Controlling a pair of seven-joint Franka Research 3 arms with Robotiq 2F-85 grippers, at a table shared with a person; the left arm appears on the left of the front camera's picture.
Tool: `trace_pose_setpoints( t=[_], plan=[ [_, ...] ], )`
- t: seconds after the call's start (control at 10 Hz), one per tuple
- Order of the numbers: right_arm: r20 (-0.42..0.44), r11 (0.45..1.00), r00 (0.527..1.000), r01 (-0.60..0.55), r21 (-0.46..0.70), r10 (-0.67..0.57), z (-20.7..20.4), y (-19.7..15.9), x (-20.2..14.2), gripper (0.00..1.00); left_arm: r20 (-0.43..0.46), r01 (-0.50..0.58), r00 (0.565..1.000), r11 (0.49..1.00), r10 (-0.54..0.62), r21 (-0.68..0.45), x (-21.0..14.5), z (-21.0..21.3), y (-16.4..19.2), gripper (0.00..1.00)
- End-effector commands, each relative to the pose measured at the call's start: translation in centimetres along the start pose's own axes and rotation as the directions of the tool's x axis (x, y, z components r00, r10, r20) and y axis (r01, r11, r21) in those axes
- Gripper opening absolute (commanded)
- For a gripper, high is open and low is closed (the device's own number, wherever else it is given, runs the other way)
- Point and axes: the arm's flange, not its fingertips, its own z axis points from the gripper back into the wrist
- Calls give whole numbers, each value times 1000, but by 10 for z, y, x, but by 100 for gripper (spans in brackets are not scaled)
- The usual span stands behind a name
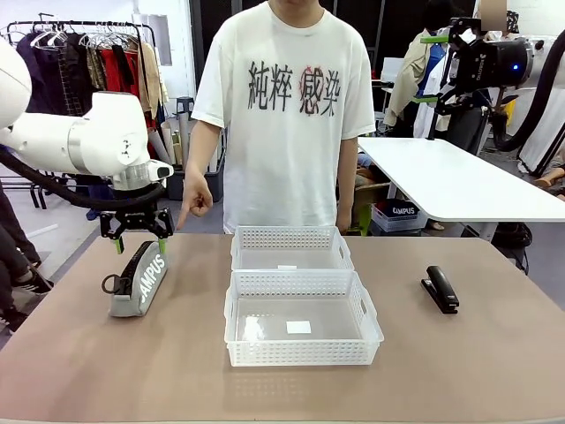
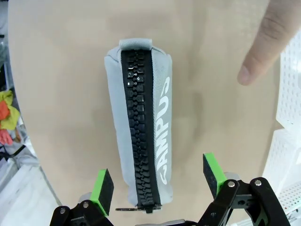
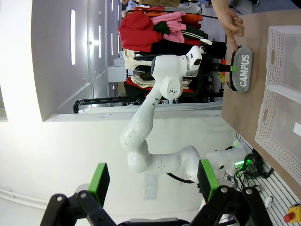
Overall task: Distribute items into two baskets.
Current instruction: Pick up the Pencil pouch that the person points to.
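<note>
Pouch (image 1: 139, 281) (image 2: 143, 127) (image 3: 242, 70): grey cloth, long and narrow, lies on the brown table (image 1: 88, 371) with its black zip facing up. A black pull loop hangs at its near end. White lettering down the side reads "CAMPUS".

Left gripper (image 1: 140, 246) (image 2: 158, 178): hangs straight over the pouch's middle with its jaws spread wide. One green pad stands on each side of the cloth. In the wrist view a gap shows on both sides, and nothing is pinched.

Person's hand (image 1: 196, 201) (image 2: 268, 42): just beyond the pouch's far end, index finger pointing down toward the table beside it.

Baskets: two white lattice baskets to the right of the pouch, set end to end and touching. The near basket (image 1: 300, 352) and the far basket (image 1: 290, 237) hold no items. A small white label lies on each floor.

Stapler (image 1: 440, 289): black, flat on the table, past the baskets from the pouch, well apart from it.

Right gripper (image 3: 153, 180): raised well off from the pouch, jaws spread and holding nothing.

The person stands across the table from the pouch in a white shirt with dark printed characters.
</note>
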Motion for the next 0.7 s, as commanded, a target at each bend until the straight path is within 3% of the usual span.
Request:
trace_pose_setpoints(
  t=[0.0, 0.2, 0.3, 0.6],
  plan=[
    [0, 1000, 1000, -3, 1, 3, 0, 2, -1, 100, -29, -44, 999, 999, 44, 5, 1, -12, 4, 100],
    [0, 1000, 1000, -3, 1, 3, 0, 2, -1, 100, -44, -52, 998, 999, 52, 9, 1, -19, 6, 100],
    [0, 1000, 1000, -3, 1, 3, 0, 2, -1, 100, -52, -40, 998, 999, 41, 23, 2, -22, 10, 90],
    [0, 1000, 1000, -3, 1, 3, 0, 2, -1, 100, -60, -46, 997, 999, 48, 21, 2, -23, 13, 32]
  ],
)
